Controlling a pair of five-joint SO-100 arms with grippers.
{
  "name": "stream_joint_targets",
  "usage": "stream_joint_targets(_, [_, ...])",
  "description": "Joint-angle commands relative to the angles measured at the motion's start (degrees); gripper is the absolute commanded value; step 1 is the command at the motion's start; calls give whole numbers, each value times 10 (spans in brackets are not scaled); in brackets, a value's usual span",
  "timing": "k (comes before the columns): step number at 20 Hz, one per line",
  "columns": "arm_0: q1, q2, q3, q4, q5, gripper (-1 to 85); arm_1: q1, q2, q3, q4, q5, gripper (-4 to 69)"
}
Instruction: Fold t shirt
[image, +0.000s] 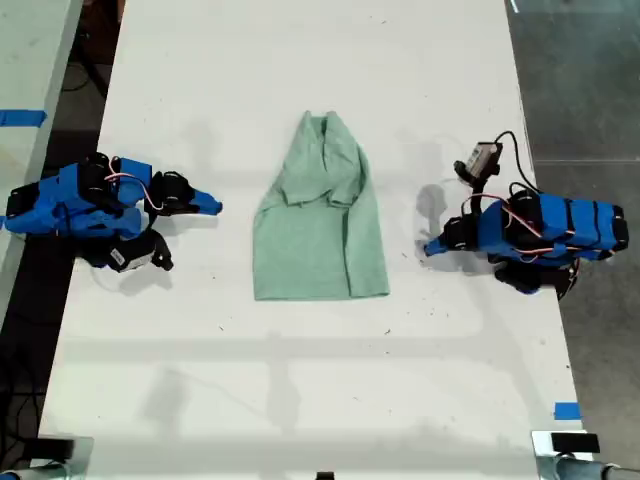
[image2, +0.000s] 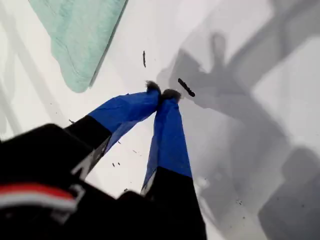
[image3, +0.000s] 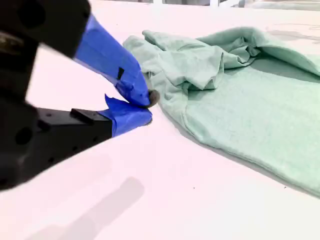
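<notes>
The pale mint-green t shirt (image: 320, 230) lies flat on the white table, partly folded into a broad shape that tapers toward the top with its sleeves bunched across the upper half. My first gripper (image: 430, 248) rests at the exterior view's right, shut on nothing (image2: 162, 92). It sits a short way from the t shirt's lower corner (image2: 80, 35). At the exterior view's left, my second gripper (image: 215, 208) points at the shirt and is shut and empty (image3: 149, 107). Its tips lie just short of the crumpled sleeve folds (image3: 200, 65).
The white table (image: 300, 380) runs the length of the exterior view. A small camera on a cable (image: 480, 157) sticks up by the first arm. Blue tape (image: 566, 410) marks the table's edge at the exterior view's lower right. Dark floor lies beyond.
</notes>
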Motion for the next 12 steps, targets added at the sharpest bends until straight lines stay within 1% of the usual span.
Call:
stream_joint_targets(1, [6, 2, 3, -9, -2, -1, -4, 7, 16, 4, 6, 16])
stream_joint_targets(12, [10, 2, 2, -9, -2, -1, -5, 7, 16, 4, 8, 16])
